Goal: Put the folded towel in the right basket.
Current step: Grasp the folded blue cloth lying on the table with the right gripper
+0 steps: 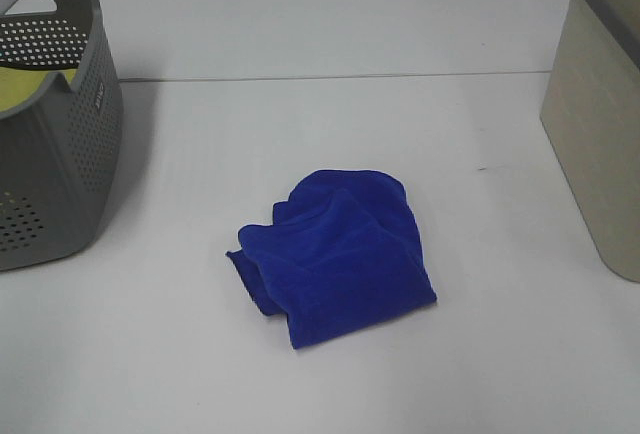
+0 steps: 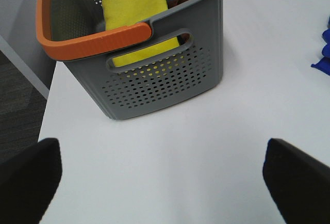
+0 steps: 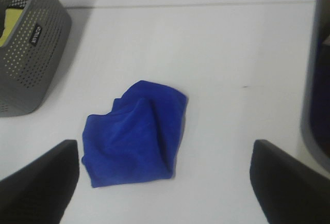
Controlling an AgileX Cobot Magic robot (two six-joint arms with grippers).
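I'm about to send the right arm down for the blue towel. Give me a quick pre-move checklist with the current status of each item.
1. Blue towel lies free on the table, nothing on it: ok.
2. Right gripper open and empty, towel ahead of it between the fingers: ok.
3. Left gripper open and empty, over by the left basket, away from the towel: ok.
4. Table between towel and right basket is bare: ok.
5. Room inside the right basket: cannot tell, only its outer wall and rim show.
6. Fold tidy: not ok, it looks loose and rumpled.
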